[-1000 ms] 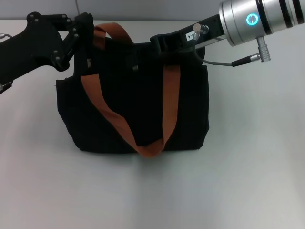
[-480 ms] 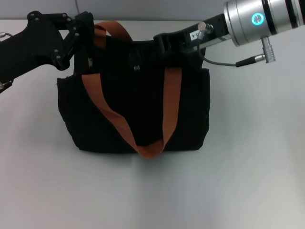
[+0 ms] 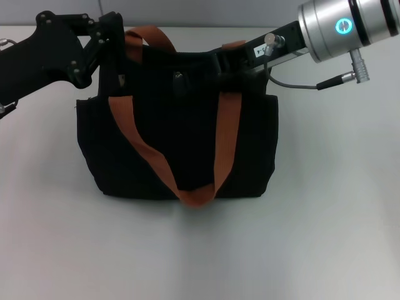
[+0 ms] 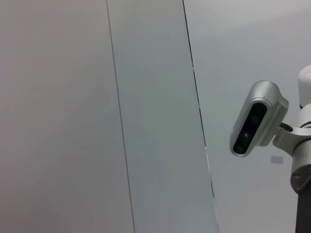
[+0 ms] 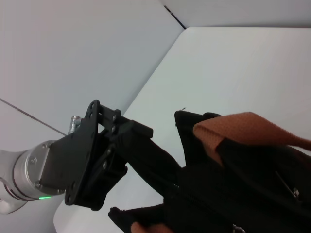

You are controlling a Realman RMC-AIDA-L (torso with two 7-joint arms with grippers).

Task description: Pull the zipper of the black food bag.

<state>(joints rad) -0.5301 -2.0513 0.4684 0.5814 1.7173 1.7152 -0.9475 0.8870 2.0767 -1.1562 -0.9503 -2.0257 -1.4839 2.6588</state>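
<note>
Since a second ago I see the right arm has slid toward its own side along the bag's top, and the bag's upper edge has shifted slightly with it; the left arm has barely moved.

On the left, my left gripper (image 3: 112, 47) is a matte black, angular linkage with bolt heads showing. It presses into the top left corner of the black food bag (image 3: 178, 147), beside the rear rust-orange handle (image 3: 150, 34). From the right wrist view its fingers (image 5: 146, 153) reach into the fabric at that corner, but I cannot tell whether they are clamped on it.

The bag is boxy, of soft, dull black cloth, and stands upright on the smooth pale table (image 3: 200, 250), below and between the two grippers. The front webbing strap (image 3: 187, 194) hangs down its face in a flat loop, sagging to the bottom seam.

The zipper (image 3: 178, 77) shows as a small glinting metal tab on the top edge, between the grippers, at the fingertips of the right one.

On the right, my right gripper (image 3: 226, 62) lies over the bag's top edge just right of the tab, behind a polished silver cylindrical wrist (image 3: 347, 25) with a lit cyan ring. Its black fingers merge with the cloth, so I cannot tell how they stand.
</note>
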